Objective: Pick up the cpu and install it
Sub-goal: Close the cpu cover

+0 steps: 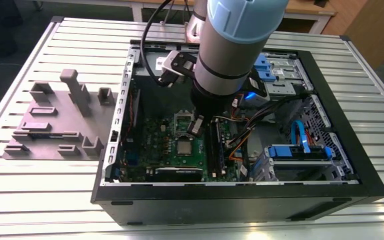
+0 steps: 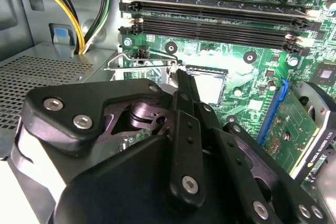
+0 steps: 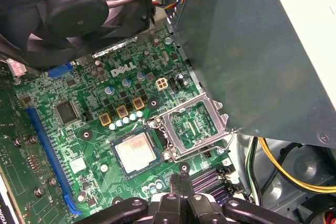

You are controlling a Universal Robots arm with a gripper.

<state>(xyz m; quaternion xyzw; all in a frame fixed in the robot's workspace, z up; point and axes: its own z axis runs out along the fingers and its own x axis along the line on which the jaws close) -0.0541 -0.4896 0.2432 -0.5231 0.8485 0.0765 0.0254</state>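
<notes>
end effector [image 3: 181, 195]: fingers together, holding nothing, poised just above the motherboard [image 3: 89, 129] | cpu [image 3: 135, 152]: seated in its socket on the motherboard, load plate [image 3: 193, 124] hinged open beside it

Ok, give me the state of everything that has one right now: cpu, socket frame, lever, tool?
cpu: lying flat in the motherboard socket, metal top up, uncovered.
socket retention frame: swung open, beside the cpu, not over it.
socket lever: released, standing free of the frame.
tool: above the motherboard near the socket, holding nothing.
memory slots: no modules fitted.
</notes>
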